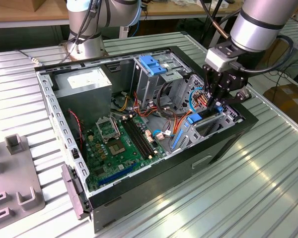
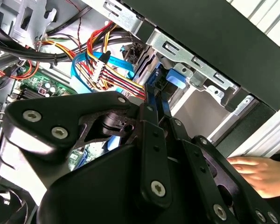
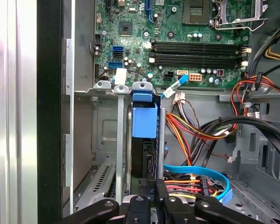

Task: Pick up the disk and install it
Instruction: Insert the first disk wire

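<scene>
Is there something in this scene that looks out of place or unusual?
Yes: a person's hand rests beside the open computer case in the second wrist view, near the working pincer. Inside, nothing looks spilled or broken.

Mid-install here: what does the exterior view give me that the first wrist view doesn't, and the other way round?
The exterior view adds the whole open case on the slatted table, the grey power supply box, the blue-handled drive cage and a grey fixture at the exterior view's left. The first wrist view adds a look into the bay, where the disk stands on edge in its blue carrier between metal rails. Both share the green motherboard, the coloured cable bundle and the end effector at the bay.
</scene>
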`<action>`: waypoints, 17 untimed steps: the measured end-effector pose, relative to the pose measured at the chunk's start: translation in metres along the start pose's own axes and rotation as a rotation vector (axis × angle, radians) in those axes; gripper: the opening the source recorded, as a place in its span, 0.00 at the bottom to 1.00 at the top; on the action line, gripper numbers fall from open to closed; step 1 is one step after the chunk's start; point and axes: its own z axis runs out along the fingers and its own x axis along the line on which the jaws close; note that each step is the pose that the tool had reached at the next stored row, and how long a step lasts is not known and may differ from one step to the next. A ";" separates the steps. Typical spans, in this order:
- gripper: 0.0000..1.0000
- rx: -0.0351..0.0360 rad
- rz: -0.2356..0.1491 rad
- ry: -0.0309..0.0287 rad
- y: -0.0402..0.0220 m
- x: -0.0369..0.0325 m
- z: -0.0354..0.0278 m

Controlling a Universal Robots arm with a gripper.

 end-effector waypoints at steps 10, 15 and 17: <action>0.17 -0.0003 0.002 0.0000 0.0003 0.0006 0.0038; 0.25 0.0000 0.002 -0.0001 -0.0002 0.0007 -0.0049; 0.25 0.0000 0.002 0.0002 -0.0002 0.0008 -0.0050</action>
